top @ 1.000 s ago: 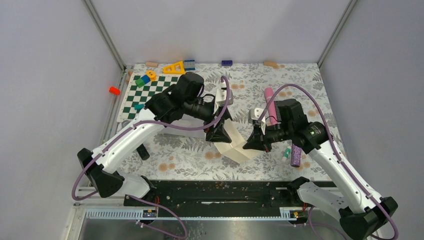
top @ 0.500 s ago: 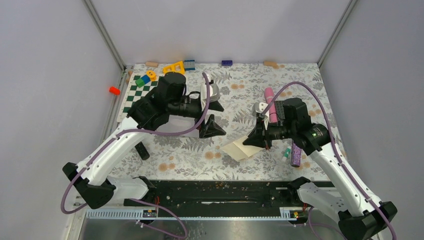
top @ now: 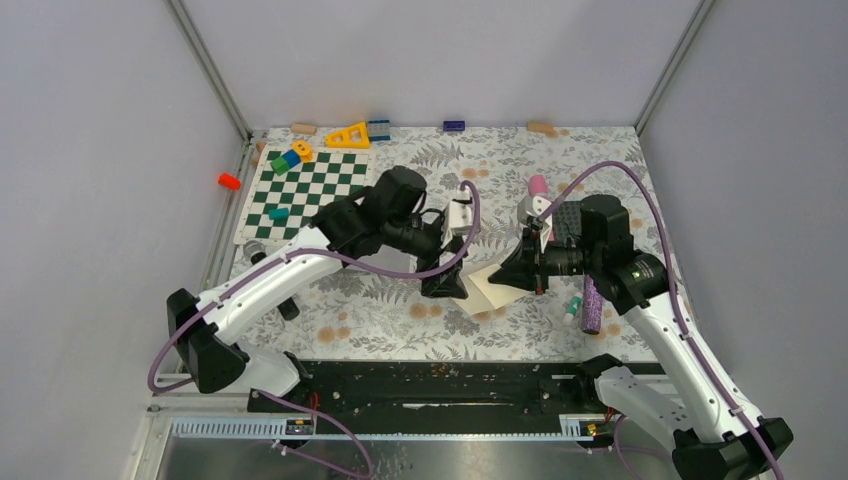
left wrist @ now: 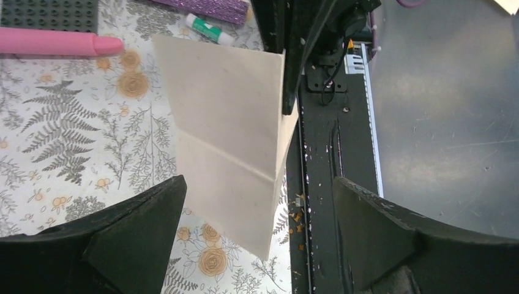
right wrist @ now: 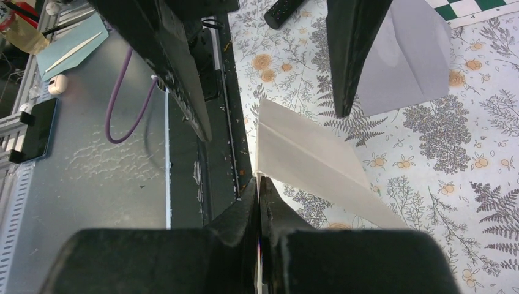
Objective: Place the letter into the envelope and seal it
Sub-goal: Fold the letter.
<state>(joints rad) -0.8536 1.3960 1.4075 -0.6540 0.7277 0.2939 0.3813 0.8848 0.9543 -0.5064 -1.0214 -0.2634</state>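
- Clamping one edge of the letter [right wrist: 312, 156], the right jaws are pressed together with the cream sheet pinched between them. In the right wrist view the two dark fingers [right wrist: 238, 211] meet at the bottom centre of the frame.
- Left jaws stand wide apart and hold nothing. In the left wrist view one finger [left wrist: 131, 236] fills the lower left corner and the other the lower right, with the letter [left wrist: 226, 141] showing in the gap between them.
- Letter: a folded sheet with one crease across it, raised at the gripped edge and slanting down toward the worktop [top: 400, 320]. In the top view it lies just below centre [top: 488, 292], between the two arms.
- Envelope [right wrist: 407, 61]: pale grey-lavender, flat on the floral worktop at the upper right of the right wrist view. It sits beside the chessboard corner [right wrist: 483, 7], partly behind a left finger and apart from the letter, which is outside it.
- Pink marker [left wrist: 55, 44], glue stick [left wrist: 208, 30] and purple glitter tube [left wrist: 202, 7]: along the upper left of the left wrist view, beyond the letter.
- Dark grey studded plate [left wrist: 49, 12]: top left corner of the same view.
- Black base rail [top: 430, 385]: along the lower part of the top view, below the letter.
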